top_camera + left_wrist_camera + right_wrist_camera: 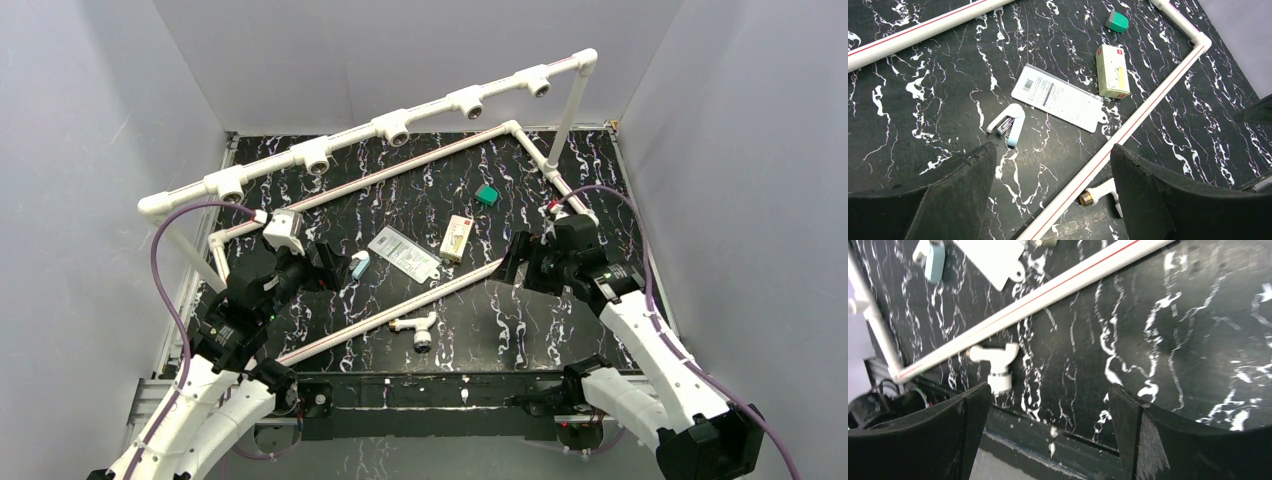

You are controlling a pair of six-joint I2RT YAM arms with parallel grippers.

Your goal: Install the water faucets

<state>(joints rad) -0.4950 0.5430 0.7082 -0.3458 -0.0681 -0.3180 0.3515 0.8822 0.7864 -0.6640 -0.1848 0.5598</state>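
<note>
Black marbled table (480, 335), white pipe frame (1129, 125), raised tee-socket rail (395, 125), green block (487, 194), cream box (457, 238), white packet (403, 253), pale stapler (360, 265)

Smooth white plastic faucet (997, 354)

White faucet (415, 326) (black white-veined table (560, 330))

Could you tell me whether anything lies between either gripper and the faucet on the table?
For the right gripper, nothing visible: the faucet lies in the open on its side of the low pipe. For the left gripper, that pipe runs across the path, with the faucet just beyond it.
</note>
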